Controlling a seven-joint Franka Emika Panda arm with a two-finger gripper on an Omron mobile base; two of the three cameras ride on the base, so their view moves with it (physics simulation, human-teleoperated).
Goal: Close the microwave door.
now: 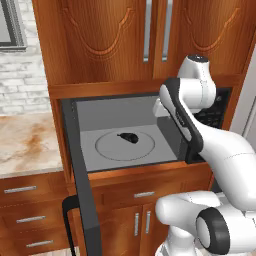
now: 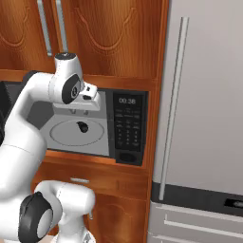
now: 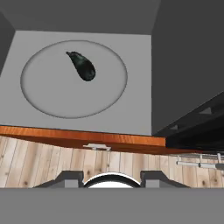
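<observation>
The arm (image 1: 220, 145) was glossy white, built of rounded tubular links with bulbous elbows. Dark grey bands and black discs marked its joints, and one black strip ran along a link. The gripper (image 3: 112, 177) had two small dark grey fingertips.
</observation>
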